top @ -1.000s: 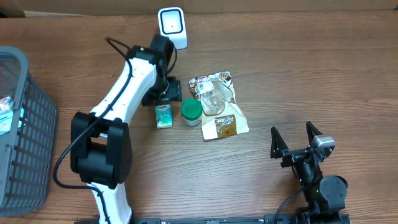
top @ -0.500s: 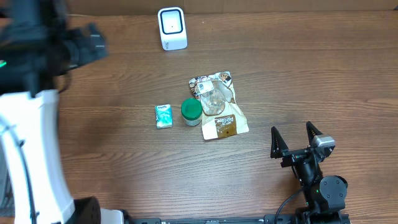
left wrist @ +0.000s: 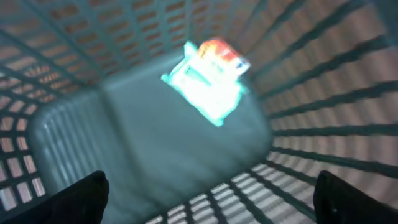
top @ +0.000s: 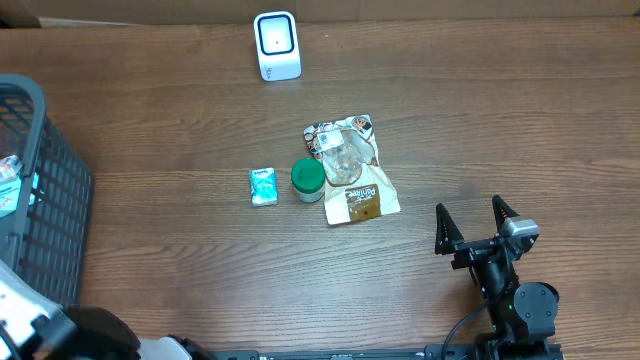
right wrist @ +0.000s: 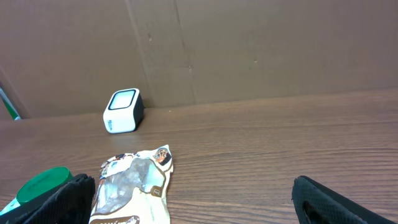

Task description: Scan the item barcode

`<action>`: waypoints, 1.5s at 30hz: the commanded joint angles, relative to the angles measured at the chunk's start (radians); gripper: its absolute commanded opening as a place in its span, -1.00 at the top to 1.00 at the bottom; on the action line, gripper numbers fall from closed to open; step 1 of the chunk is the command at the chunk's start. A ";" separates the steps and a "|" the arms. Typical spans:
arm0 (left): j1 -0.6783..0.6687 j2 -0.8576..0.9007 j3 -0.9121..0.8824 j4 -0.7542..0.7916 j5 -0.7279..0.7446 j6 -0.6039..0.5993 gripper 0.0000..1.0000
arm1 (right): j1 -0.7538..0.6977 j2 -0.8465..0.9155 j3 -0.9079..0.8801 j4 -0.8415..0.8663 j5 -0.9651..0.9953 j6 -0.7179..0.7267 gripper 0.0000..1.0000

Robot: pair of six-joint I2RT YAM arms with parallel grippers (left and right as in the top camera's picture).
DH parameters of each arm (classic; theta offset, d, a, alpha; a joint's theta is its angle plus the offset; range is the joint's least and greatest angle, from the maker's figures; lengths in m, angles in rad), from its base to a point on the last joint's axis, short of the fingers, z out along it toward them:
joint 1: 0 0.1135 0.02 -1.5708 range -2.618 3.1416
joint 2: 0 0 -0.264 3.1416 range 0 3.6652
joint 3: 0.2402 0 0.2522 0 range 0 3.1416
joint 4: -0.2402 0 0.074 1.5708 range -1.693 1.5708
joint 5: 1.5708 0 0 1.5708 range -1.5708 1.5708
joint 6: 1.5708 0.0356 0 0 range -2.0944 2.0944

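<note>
The white barcode scanner [top: 277, 45] stands at the table's far edge; the right wrist view also shows this scanner [right wrist: 122, 111]. A small teal packet [top: 263, 186], a green-lidded jar [top: 307, 180] and a snack bag [top: 350, 170] lie mid-table. My left gripper [left wrist: 211, 205] is open and empty over the inside of the grey basket [left wrist: 311, 124], above a teal-and-white packet [left wrist: 208, 78] with an orange patch. That view is blurred. My right gripper [top: 478, 225] stands open and empty near the front right, apart from the snack bag [right wrist: 134, 186].
The grey basket [top: 45, 210] sits at the table's left edge with a packet [top: 8, 185] showing inside. Part of the left arm [top: 50, 335] is at the bottom left corner. A cardboard wall [right wrist: 249, 50] backs the table.
The left arm has swung from the teal packet near the scanner, leftward and out of most of the overhead view, to the basket. The teal packet stays on the table. The right arm is still.
</note>
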 commanded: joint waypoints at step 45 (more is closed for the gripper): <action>-0.006 0.496 -0.115 0.341 0.029 0.420 0.79 | 0.002 -0.008 -0.011 0.006 0.002 0.003 -1.00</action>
